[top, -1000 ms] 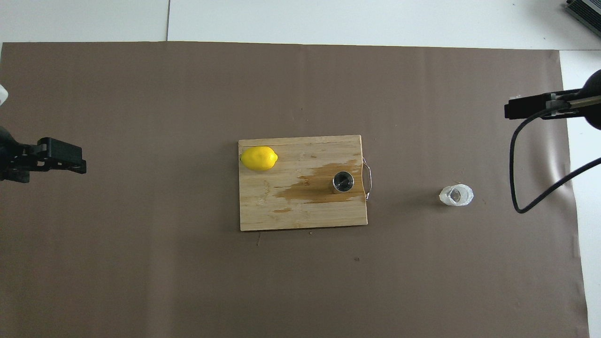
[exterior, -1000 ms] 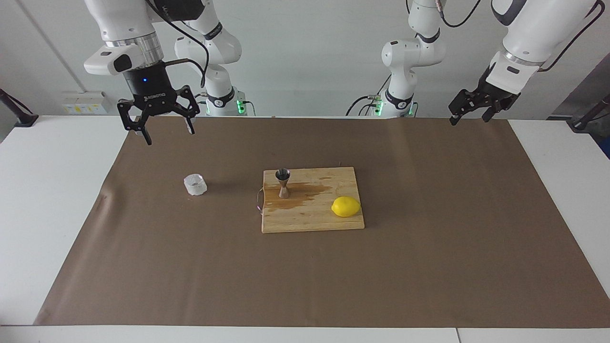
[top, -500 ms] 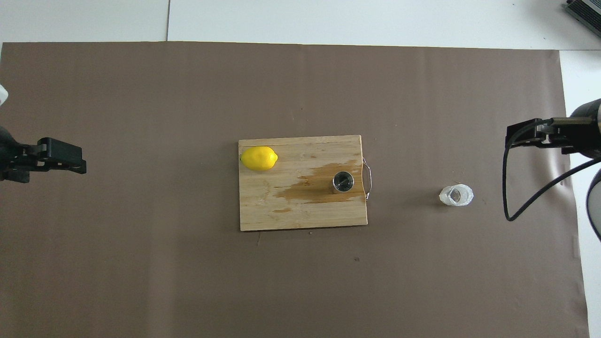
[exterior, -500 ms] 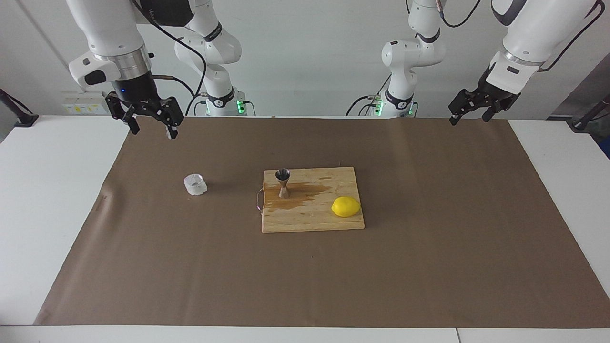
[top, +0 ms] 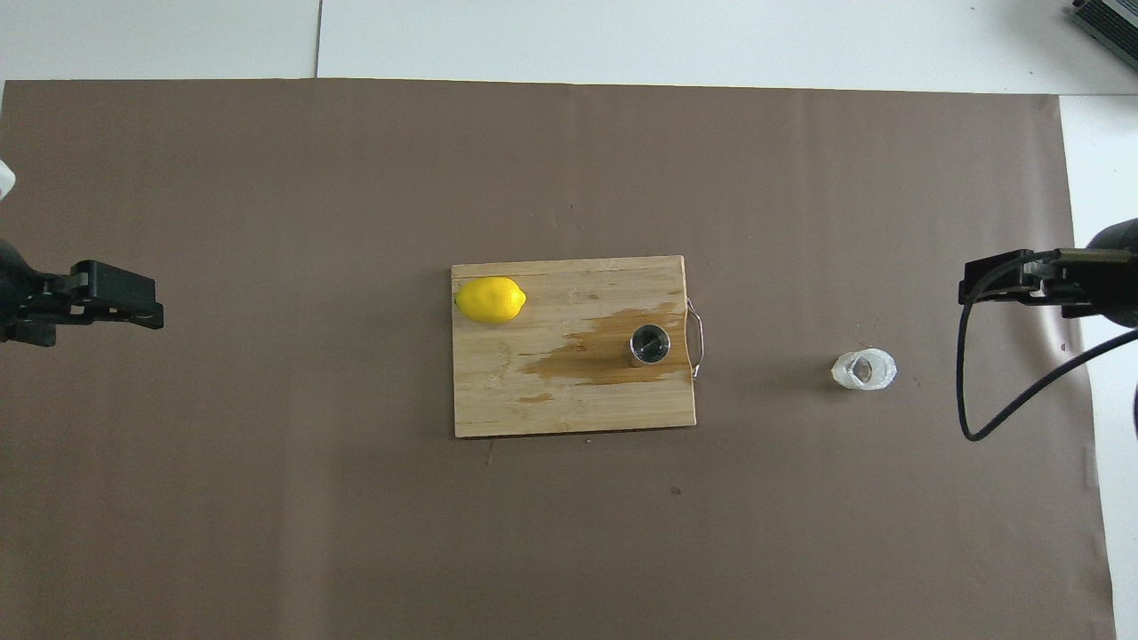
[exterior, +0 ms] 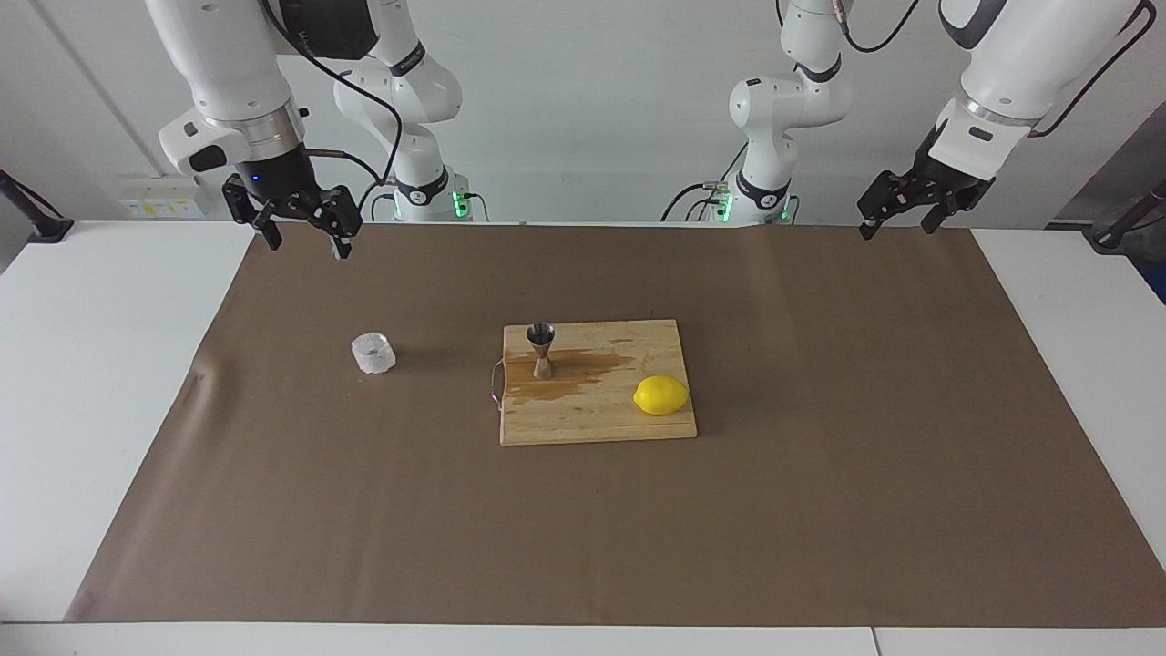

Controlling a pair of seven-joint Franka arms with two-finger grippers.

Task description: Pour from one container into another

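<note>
The faceted glass cup (exterior: 373, 353) sits upright on brown paper (exterior: 820, 510); the steel jigger (exterior: 541, 350) stands on the cutting board (exterior: 597, 424) (contents unclear). Right gripper (exterior: 305, 241) and left gripper (exterior: 897, 223) hang wide, empty.

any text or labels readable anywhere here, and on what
None can be read.
Right hand: any marking on its black body is too blurred to read.
Yellow stickers on the wall socket plate: too small to read.
Cup, jigger, board, lemon: no text visible.
</note>
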